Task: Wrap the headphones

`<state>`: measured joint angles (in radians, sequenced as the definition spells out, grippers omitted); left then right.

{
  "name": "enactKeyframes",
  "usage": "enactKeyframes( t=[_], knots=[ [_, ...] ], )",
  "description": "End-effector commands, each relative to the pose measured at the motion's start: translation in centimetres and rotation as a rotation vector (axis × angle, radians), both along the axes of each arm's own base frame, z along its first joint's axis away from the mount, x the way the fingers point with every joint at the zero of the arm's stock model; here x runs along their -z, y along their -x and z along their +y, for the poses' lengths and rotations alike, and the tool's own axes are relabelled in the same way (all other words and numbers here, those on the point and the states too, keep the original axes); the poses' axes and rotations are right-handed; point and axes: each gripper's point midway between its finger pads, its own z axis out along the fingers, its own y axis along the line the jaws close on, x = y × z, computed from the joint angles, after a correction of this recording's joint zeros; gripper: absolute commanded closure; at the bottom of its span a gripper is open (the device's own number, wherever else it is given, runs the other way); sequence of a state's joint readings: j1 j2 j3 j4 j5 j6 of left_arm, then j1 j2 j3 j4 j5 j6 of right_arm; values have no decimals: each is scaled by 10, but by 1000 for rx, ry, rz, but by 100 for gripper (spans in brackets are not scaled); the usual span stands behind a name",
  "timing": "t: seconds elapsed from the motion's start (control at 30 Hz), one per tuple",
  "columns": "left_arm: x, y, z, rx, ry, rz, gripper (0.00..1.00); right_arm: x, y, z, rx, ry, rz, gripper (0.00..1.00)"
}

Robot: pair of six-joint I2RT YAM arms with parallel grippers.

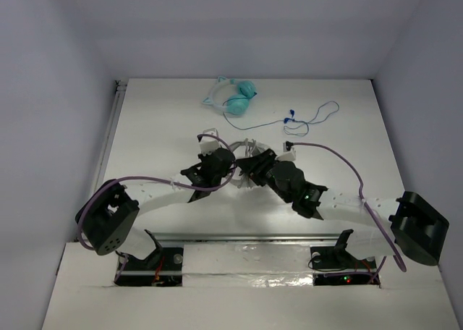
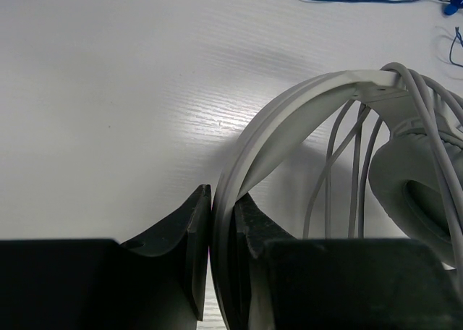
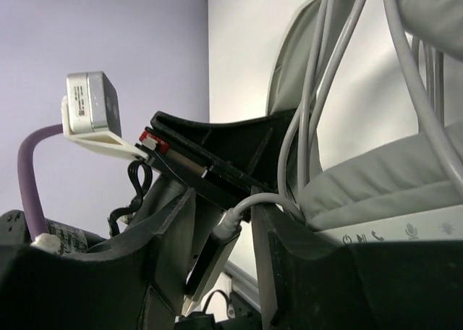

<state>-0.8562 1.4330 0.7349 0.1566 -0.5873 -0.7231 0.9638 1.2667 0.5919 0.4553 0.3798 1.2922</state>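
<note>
Although no brand name or legible writing shows anywhere, the grey-white ear cup in the right wrist view carries a row of small printed symbols along its rim: power, play/pause, a telephone handset and a microphone. A sticker on the dark arm body at the lower left of that view is too blurred to read.

The headphones are at the middle of the table, between the two arms. The left gripper is closed on the white headband, which runs edge-on between its fingers and arches away to the ear cup at the right. Several turns of the pale cable pass over the headband beside the cup.

The right gripper has its jaws somewhat apart, with the end of the cable lying between them; whether they pinch it cannot be told. The left arm's finger and its grey camera block, with a purple lead, stand directly in front of it and block much of the view.

Teal cat-ear headphones lie near the far edge of the table. Blue-wired earbuds lie to their right, well apart from both grippers.
</note>
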Motion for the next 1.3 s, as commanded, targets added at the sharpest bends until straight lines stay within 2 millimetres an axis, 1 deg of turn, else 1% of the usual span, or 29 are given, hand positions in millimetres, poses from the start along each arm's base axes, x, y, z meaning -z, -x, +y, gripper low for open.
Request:
enactKeyframes(
  t=[0.0, 0.03, 0.1, 0.23, 0.3, 0.33, 0.37, 0.43, 0.8, 0.93, 1.1, 1.13, 1.17, 1.2, 1.27],
  knots=[
    [-12, 1, -16, 34, 86, -29, 100, -32, -23, -11, 131, -53, -72, 57],
    [-13, 2, -16, 37, 87, -28, 100, -31, -25, -12, 140, -46, -72, 52],
    [-12, 3, -16, 41, 85, -24, 100, -31, -28, -15, 163, -19, -76, 50],
    [-13, 4, -18, 50, 88, -18, 100, -28, -31, -17, 174, 15, -81, 43],
    [-14, 4, -20, 54, 91, -16, 100, -29, -32, -19, 188, 30, -87, 42],
    [-14, 4, -20, 58, 91, -15, 100, -30, -33, -20, 193, 36, -92, 39],
    [-14, 4, -20, 60, 89, -13, 100, -29, -33, -23, 199, 53, -91, 39],
    [-15, 4, -21, 61, 90, -12, 100, -35, -35, -26, 213, 61, -106, 36],
    [-23, 2, -22, 67, 92, -24, 100, -43, -36, -41, 255, 126, -137, 35],
    [-26, 3, -24, 76, 96, -25, 100, -52, -35, -44, 254, 147, -165, 36],
    [-26, 3, -27, 89, 100, -17, 100, -63, -34, -47, 248, 166, -192, 37],
    [-24, 3, -29, 95, 97, -12, 100, -66, -33, -49, 249, 172, -198, 40],
    [-24, 2, -30, 97, 95, -10, 100, -65, -33, -51, 254, 187, -197, 42],
    [-22, 2, -31, 100, 92, -6, 100, -71, -32, -56, 269, 186, -208, 44],
    [-21, 0, -33, 102, 88, -5, 100, -74, -31, -65, 283, 222, -222, 60]
  ],
)
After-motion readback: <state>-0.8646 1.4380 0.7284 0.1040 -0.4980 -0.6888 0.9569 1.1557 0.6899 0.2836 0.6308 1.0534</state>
